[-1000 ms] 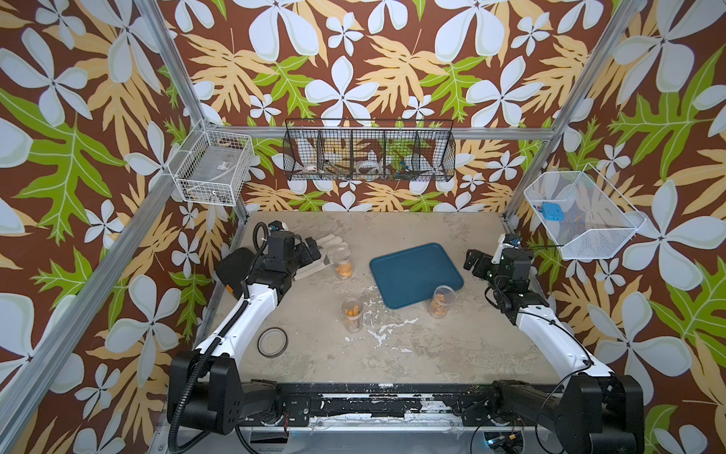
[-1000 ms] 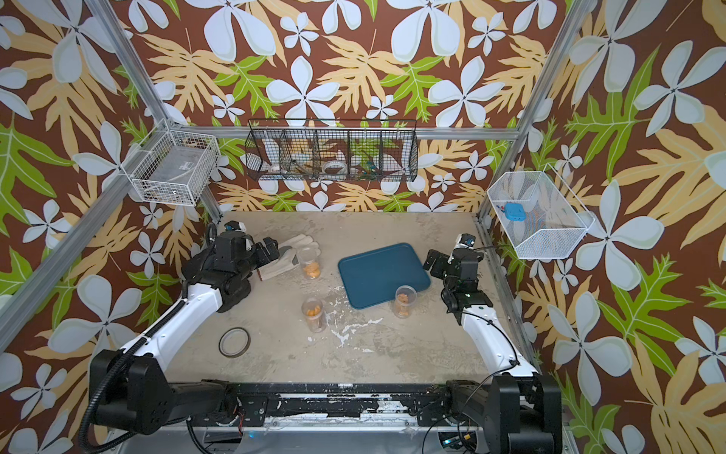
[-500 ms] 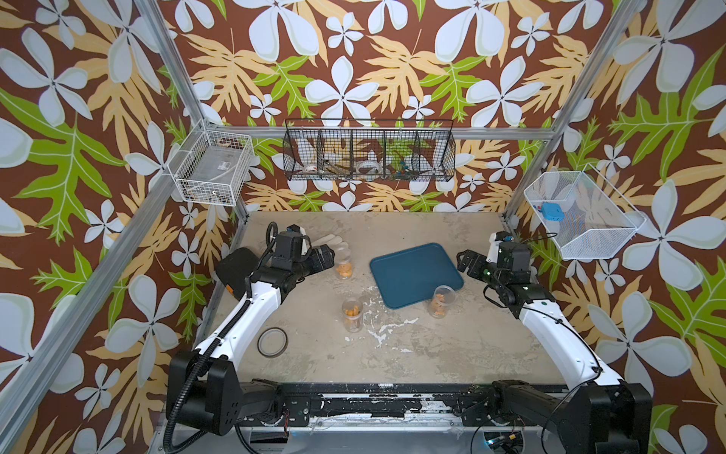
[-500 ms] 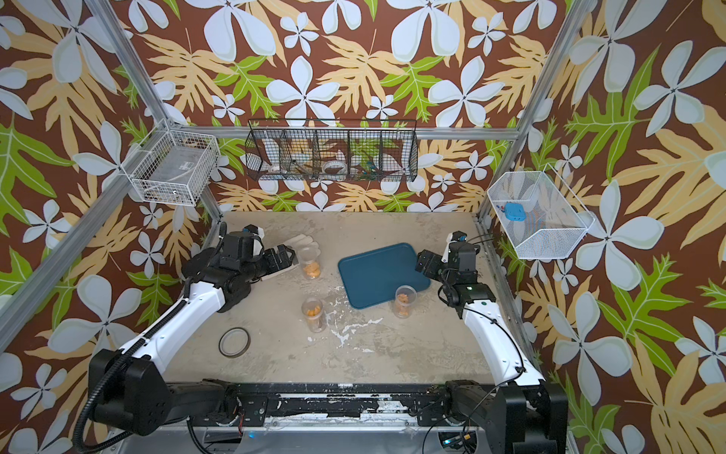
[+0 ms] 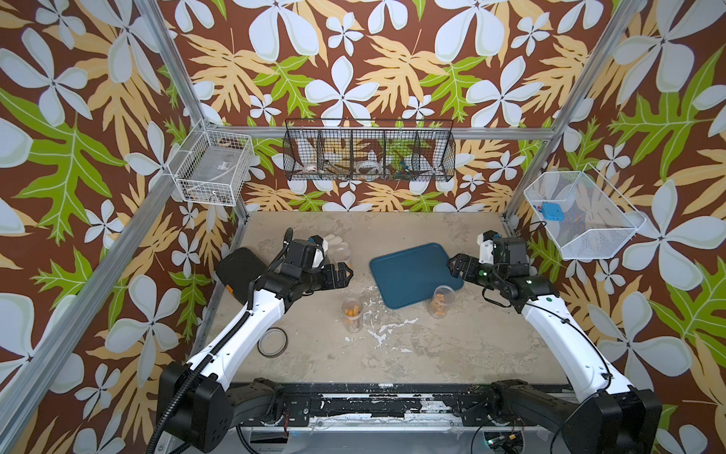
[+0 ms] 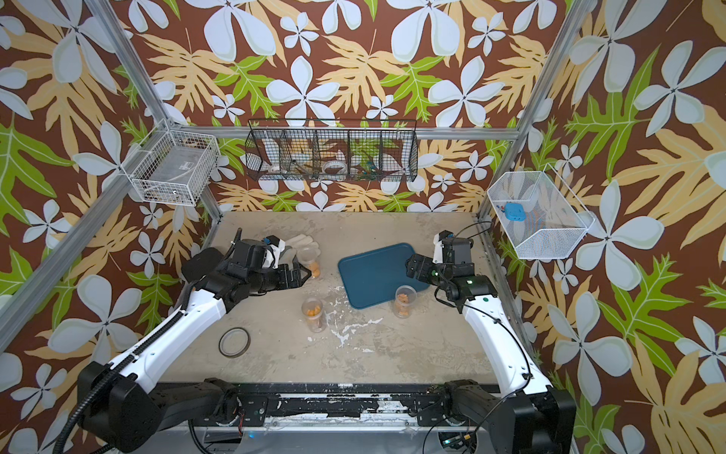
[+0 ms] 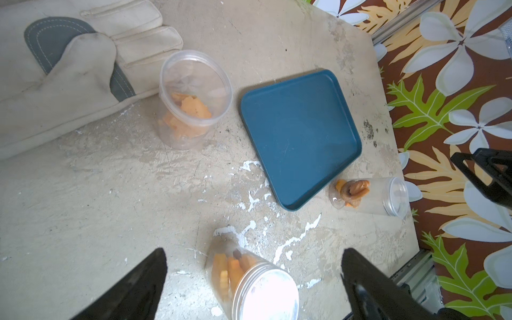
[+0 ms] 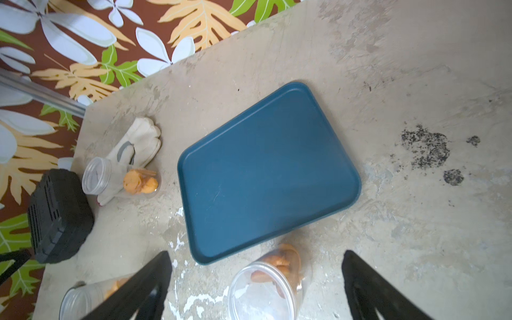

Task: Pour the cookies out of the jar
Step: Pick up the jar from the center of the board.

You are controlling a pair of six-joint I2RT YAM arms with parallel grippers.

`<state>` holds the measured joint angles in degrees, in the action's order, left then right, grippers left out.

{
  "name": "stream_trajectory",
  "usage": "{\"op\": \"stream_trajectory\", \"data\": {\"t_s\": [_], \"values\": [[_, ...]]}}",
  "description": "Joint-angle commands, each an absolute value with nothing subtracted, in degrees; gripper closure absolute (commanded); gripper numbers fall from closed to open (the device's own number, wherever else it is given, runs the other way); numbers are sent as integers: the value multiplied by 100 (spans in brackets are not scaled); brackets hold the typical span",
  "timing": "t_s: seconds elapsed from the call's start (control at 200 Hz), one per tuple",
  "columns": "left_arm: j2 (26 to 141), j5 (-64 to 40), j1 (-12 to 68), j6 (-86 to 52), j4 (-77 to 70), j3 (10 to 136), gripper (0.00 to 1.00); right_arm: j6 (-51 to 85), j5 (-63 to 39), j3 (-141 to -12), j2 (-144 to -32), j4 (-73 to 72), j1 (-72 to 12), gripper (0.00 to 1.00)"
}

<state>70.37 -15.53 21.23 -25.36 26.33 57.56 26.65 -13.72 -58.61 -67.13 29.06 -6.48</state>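
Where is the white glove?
In both top views the glove lies at the back of the table on the robot's left, just behind the left gripper and beside an open jar of cookies.

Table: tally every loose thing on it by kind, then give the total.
Clear jars: 3
Blue tray: 1
Glove: 1
Ring: 1
Black box: 1
Total: 7

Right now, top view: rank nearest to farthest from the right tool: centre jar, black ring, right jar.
1. Right jar, on the right, close to the right tool.
2. Centre jar, mid-table.
3. Black ring, front left.
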Motion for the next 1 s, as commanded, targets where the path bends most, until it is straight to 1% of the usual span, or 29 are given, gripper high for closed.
{"op": "stream_trajectory", "data": {"t_s": [0.0,0.15,0.315,0.44,0.595,0.996], "values": [[6912,-1550,2287,-2526,2898,5738,0,2399,-1235,-6216,-6948,3758,-818,5],[6769,-1487,2476,-2539,3012,5770,0,2101,-241,-6880,-7352,4593,-1374,4],[6630,-1507,2727,-2501,3024,5721,0,1939,296,-7380,-7860,5201,-1751,3],[6506,-1538,2786,-2462,2972,5667,0,1830,326,-7513,-8105,5390,-1791,3],[6531,-1616,2786,-2426,2869,5664,0,1690,283,-7384,-8245,5353,-1802,2],[6632,-1843,2786,-2593,2411,5577,0,1466,247,-6985,-8347,5279,-1861,1]]}}
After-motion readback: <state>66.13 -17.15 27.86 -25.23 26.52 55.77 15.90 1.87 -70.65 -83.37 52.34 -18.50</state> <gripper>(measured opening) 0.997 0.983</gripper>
